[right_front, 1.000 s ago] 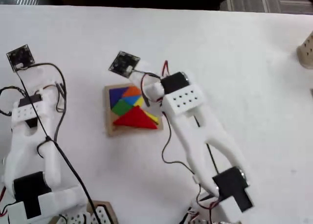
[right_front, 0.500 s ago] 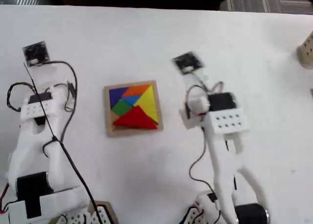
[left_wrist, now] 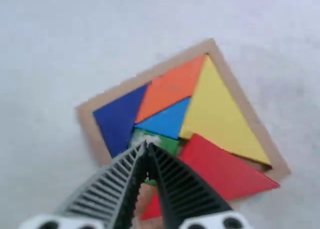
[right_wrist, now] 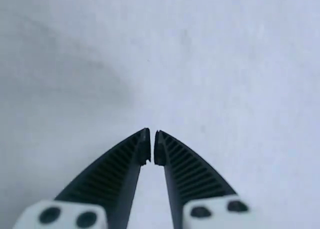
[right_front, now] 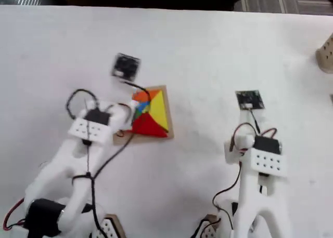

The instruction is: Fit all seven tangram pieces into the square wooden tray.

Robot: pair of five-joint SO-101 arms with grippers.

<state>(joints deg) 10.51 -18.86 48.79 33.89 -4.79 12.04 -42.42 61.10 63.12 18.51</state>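
1. Wooden and square, the tray (right_front: 156,139) lies on the white table (right_front: 208,40); my left arm (right_front: 88,129) stretches in from the tray's left and lies across its left half; my right arm (right_front: 263,162) stands well apart on the tray's right, with bare table between.
2. My left pincer (left_wrist: 147,148) hangs over the tray (left_wrist: 150,73) with its two fingers pressed together and nothing between them; the tips sit above the green piece (left_wrist: 167,145), near the tray's middle.
3. My right pincer (right_wrist: 152,146) is drawn together as well, a hairline between the tips, gripping nothing; beneath it lies plain table (right_wrist: 225,64).
4. From the high view I get both arms and the tray at once, yet of the pieces only the yellow triangle (right_front: 158,108), the red triangle (right_front: 148,126), the orange piece, the light blue piece and part of the green piece beside my left arm; the left wrist view adds the dark blue triangle (left_wrist: 117,124), and shows yellow (left_wrist: 220,114), red (left_wrist: 220,174) and orange (left_wrist: 172,86) close up.
5. Counted: two arms, two pincers, one tray, six pieces I can tell apart inside it; what lies in the tray under my left fingers I cannot tell.
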